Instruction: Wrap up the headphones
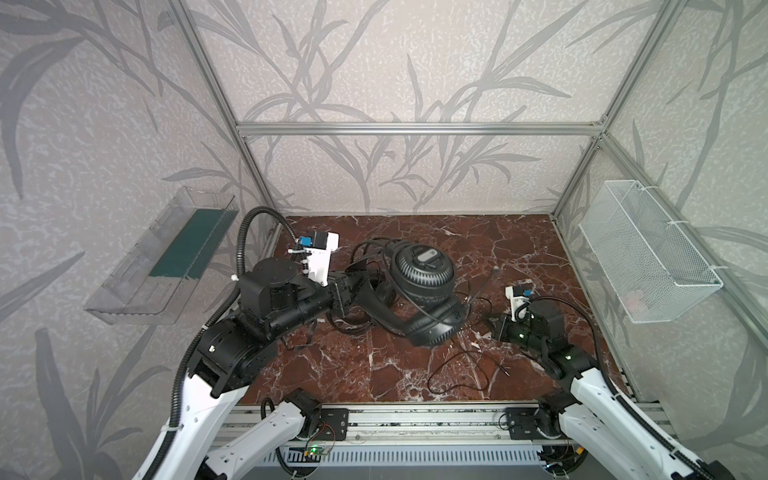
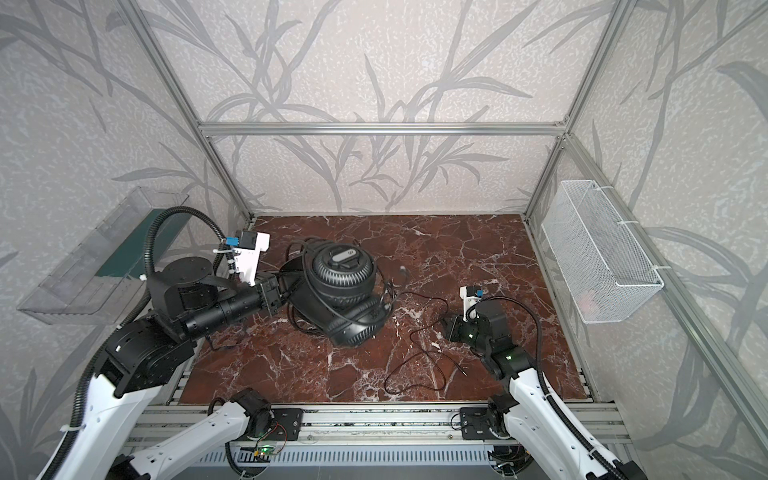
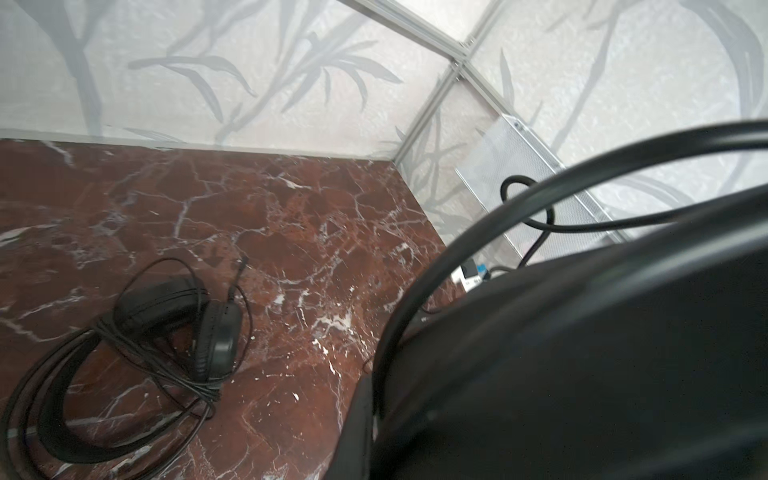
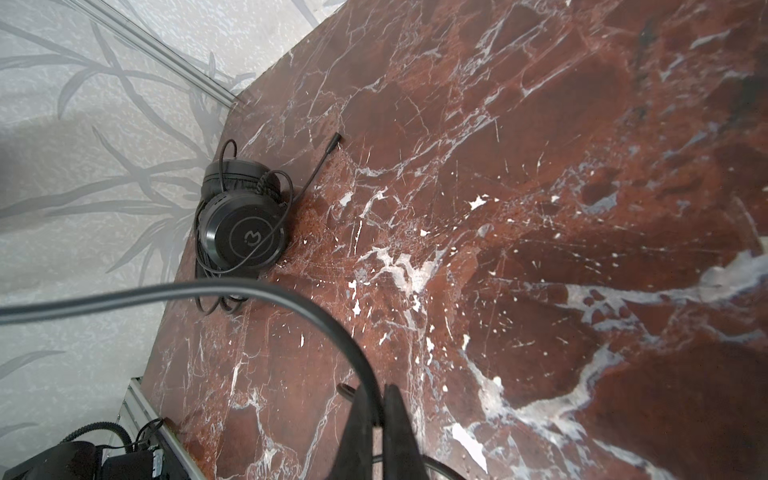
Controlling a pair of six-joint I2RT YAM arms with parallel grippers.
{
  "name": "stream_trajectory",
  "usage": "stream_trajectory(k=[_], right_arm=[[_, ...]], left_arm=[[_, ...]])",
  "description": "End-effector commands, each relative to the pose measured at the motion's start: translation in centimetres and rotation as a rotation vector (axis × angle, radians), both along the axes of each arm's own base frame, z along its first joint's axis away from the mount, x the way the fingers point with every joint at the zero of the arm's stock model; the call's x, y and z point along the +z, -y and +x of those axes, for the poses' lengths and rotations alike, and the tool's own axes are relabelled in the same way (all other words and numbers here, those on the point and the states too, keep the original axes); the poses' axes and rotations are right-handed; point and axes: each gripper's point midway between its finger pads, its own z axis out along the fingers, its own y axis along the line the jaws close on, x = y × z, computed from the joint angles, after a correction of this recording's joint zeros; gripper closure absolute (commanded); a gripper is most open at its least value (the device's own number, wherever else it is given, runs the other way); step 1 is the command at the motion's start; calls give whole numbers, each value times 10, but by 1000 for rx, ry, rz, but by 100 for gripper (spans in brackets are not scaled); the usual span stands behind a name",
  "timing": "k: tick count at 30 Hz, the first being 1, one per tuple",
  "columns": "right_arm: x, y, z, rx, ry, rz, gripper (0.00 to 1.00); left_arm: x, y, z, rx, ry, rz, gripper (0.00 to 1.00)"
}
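**A:** Where is the left arm?

**B:** It reaches in from the left with its forearm roughly level, well above the tabletop [image 1: 519,257], and its wrist points toward the middle. The left hand [image 1: 356,291] is closed tight on the headphones [image 1: 424,270]. It grips the black band beside the earcups and holds them up off the tabletop.

**A:** How do they hang?

**B:** In both top views the two round earcups sit one over the other. The upper one turns its ribbed outer face to the camera, and the lower one is tilted beneath it. Thin loops of wire cross over both.

**A:** And the right arm?

**B:** It is low and folded, with the elbow bent and the hand pointing left, close over the tabletop. The right hand [image 4: 376,395] has its two fingers pressed together on the cable [image 4: 187,286]. In the right wrist view the cable arcs away from the fingertips. In both top views that hand sits just to the right of the lower earcup.

**A:** Where is the rest of the cable?

**B:** A loose loop of it lies on the tabletop in front of the headphones, nearer the arms' bases.

**A:** Is there another pair?

**B:** Yes. The left wrist view shows a second pair [image 3: 216,332] lying on the tabletop, with its own wire wound around the band and earcups.
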Motion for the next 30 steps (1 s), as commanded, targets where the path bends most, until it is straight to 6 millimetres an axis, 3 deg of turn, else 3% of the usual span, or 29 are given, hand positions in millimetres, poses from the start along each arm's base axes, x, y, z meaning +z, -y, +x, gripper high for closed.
stream_trajectory(k=[1,5,9,18,26,30], right_arm=[[-6,-8,-20,49,-6,-57,100],[-9,-20,-44,130,9,-177,100],[-4,-22,-67,174,37,-240,100],[-4,-7,-97,227,15,-291,100],[-13,-11,-104,262,-27,-314,100],[-14,-8,-114,259,-49,-321,100]], left_arm=[[26,-29,31,252,31,-77,100],[13,-50,49,392,-36,-41,100],[-1,-87,67,584,-89,29,100],[-42,-152,115,834,-190,-20,100],[-51,-159,143,820,-257,-175,100],[-55,-181,147,899,-258,-112,100]])
